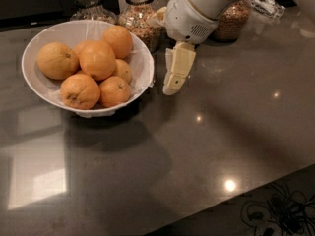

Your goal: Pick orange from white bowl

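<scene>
From where I stand, the white bowl sits on the dark, glossy worktop toward ten o'clock of the scene. A thin, crinkled white lining spills over its rim. The oranges are heaped inside it, six that I can count for certain. One lies at the bowl's nine o'clock and a big one in the middle. One rides high at one o'clock, two are side by side at the six o'clock edge, and a smaller one is tucked at three o'clock. All of them are in the bowl and none is held.

The tool hangs just outside the bowl at its three o'clock side, close to the rim but apart from it. It is a cream-coloured piece slanting down toward seven o'clock from the rounded white arm that comes in from one o'clock. It holds nothing. It is turned edge-on to me, but it is wide open. I cannot tell whether its tip meets the worktop.

Behind the bowl, at twelve o'clock, stand glass jars. A jar of mixed grains is just beyond the rim. A second jar is to its nine o'clock side. A third jar is partly hidden behind the arm. Past the worktop's edge at five o'clock, dark cables lie tangled.
</scene>
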